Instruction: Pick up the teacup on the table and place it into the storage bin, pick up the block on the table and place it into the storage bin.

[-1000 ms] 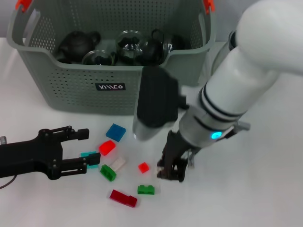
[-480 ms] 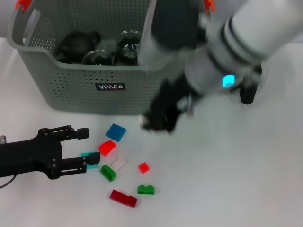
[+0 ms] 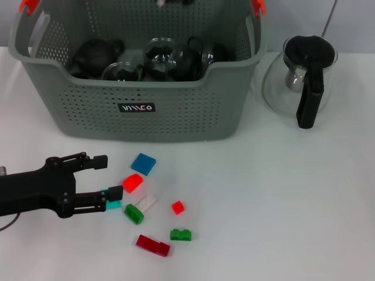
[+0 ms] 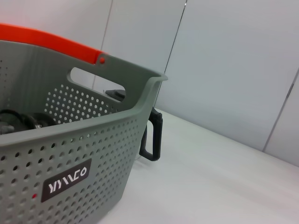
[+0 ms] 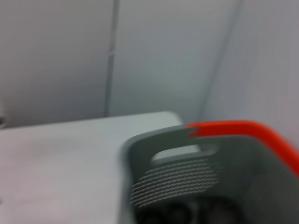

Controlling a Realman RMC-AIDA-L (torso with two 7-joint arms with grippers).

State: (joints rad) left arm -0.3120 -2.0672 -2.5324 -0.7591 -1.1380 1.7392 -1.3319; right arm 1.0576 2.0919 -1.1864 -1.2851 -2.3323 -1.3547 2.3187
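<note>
Step in hand, as I judge it: block placement into the bin with the right arm.

1. Nearest me, well in front of the storage bin (image 3: 76, 111), loose blocks lie on the desk (image 3: 281, 205): a dark red block (image 3: 153, 244), a green block (image 3: 180, 235), a second green block (image 3: 133, 213), a white block (image 3: 146, 203) and a small red block (image 3: 177, 206).
2. The left pincer (image 3: 108, 180) hovers above the desk on the bin's front side, released and holding nothing. A teal block (image 3: 111, 203) lies beneath its nearer finger; a red block (image 3: 132, 182) lies just beyond the tips; a blue block (image 3: 143, 163) lies closer to the bin.
3. If the left arm picks next, I would come down squarely onto the red block, centring it before clenching, so the nearer finger does not shove the teal block into the cluster.
4. I see no teacup on the desk; glass cups (image 3: 123, 71) sit inside the bin beside a dark teapot (image 3: 94, 54).
5. A glass carafe (image 3: 299, 76) stands beside the bin; I would keep the lift path clear of it.
6. The right pincer (image 3: 176, 2) shows only as a sliver above the bin's far wall; I cannot tell its state.
</note>
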